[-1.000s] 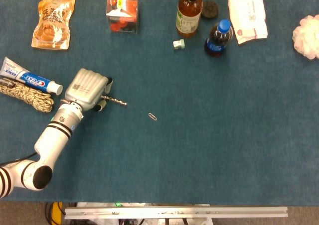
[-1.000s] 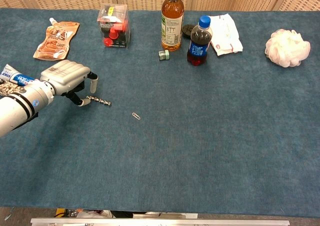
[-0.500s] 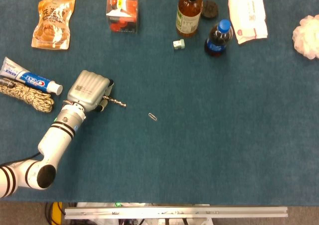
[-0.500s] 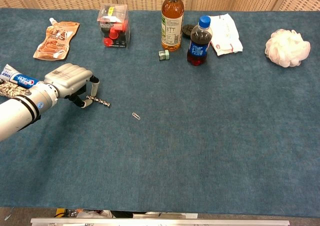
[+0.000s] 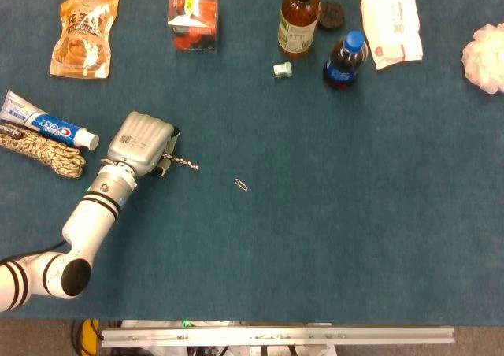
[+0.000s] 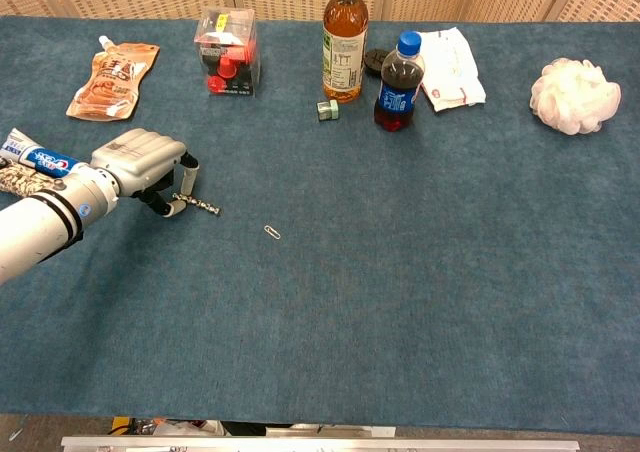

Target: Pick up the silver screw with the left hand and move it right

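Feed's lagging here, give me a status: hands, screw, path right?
Left robot hand closed on the screw's near end. Right hand not in view. Screw low on the table. Paper clip lies to its right.

- Orange pouch (image 5: 83, 31) at ten o'clock
- Toothpaste tube (image 5: 47, 122) at nine
- Cola bottle (image 5: 344, 60) at one
- White loofah (image 5: 486, 47) at two
- Paperclip (image 5: 241, 184) near centre

The screw (image 6: 200, 205) is pinched at its left end by the left hand (image 6: 145, 164); a paperclip (image 6: 272, 232) lies near its right.
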